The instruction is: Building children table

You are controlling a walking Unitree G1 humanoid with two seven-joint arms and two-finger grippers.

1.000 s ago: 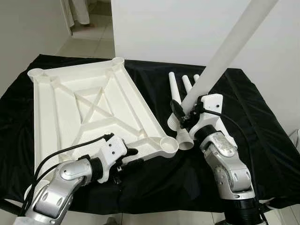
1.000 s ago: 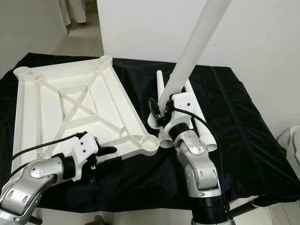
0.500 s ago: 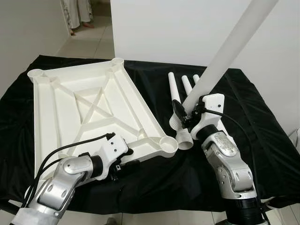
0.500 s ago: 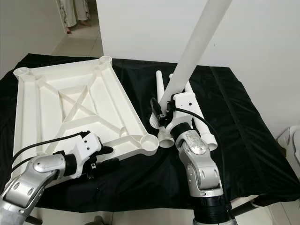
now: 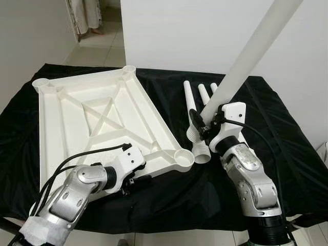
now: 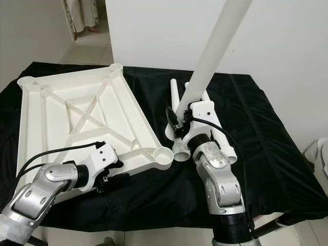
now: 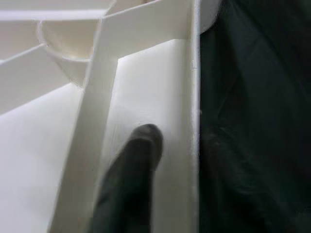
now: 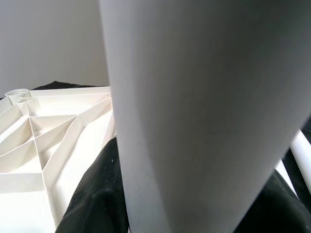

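— Where's the white ribbed plastic tabletop (image 5: 102, 123)?

— Upside down on the black cloth (image 5: 287, 154). The left gripper (image 5: 134, 177) is open astride its near rim; stiff, light.

— And the long white plastic leg tube (image 5: 251, 51)?

— Clamped low in the right gripper (image 5: 202, 125); smooth, likely slippery.

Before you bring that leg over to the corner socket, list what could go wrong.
1. The right pincer grips the long leg near its lower end, so the tall free length could sway and miss the corner socket.
2. The left pincer does not yet hold the tabletop at its near edge; pushing could shift it on the black cloth.
3. The loose legs lie beside the held one and may get knocked.
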